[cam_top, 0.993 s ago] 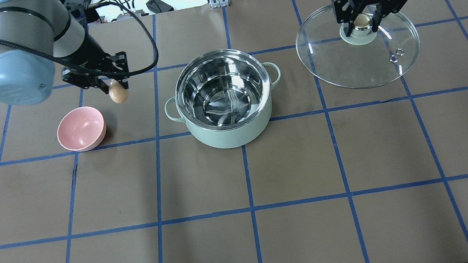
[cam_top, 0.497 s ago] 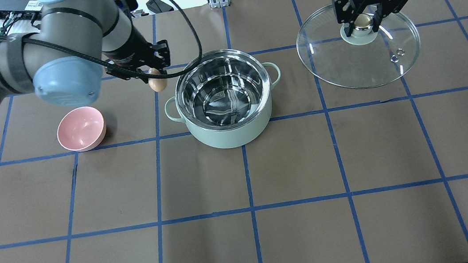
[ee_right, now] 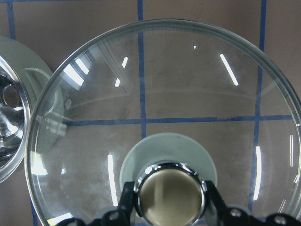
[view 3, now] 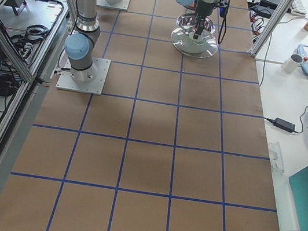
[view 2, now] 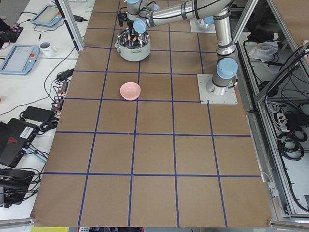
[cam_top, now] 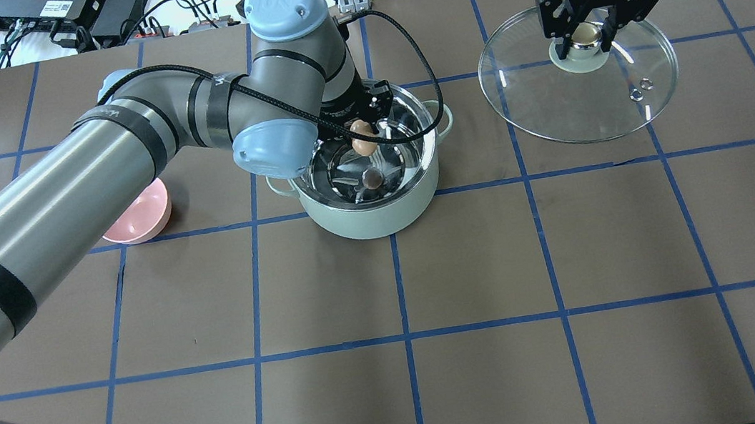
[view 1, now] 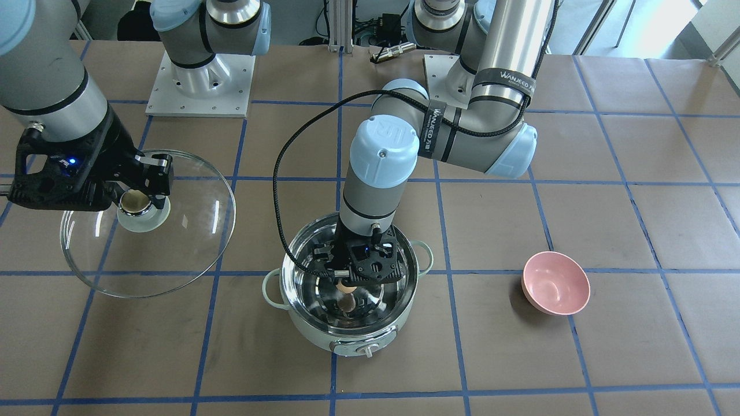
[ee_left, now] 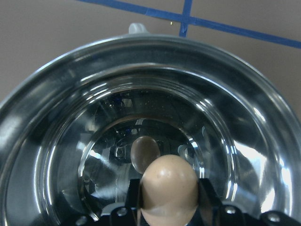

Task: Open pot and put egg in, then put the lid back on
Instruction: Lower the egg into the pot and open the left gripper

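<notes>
One egg (cam_top: 363, 146) above open pot (cam_top: 379, 222)

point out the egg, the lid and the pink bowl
egg (cam_top: 363, 145): overhead view, middle of its shell
lid (cam_top: 581, 108): overhead view, bare glass of the dome
pink bowl (view 1: 556, 283): front-facing view, its inner hollow

- The pot (cam_top: 379, 222): round, pale mint green with a shiny steel inside. It stands upright and uncovered toward the surface's far edge from the robot, with a loop handle on each side.
- The egg (cam_top: 362, 139): tan-brown and oval, pinched in the left hand (cam_top: 362, 132). It hangs within the pot's rim, clear of the steel bottom, which mirrors it.
- The lid (cam_top: 588, 107): a clear glass dome, off the pot and well to its right near the same far edge. The right hand (cam_top: 585, 39) grips it by its beige-capped knob.
</notes>
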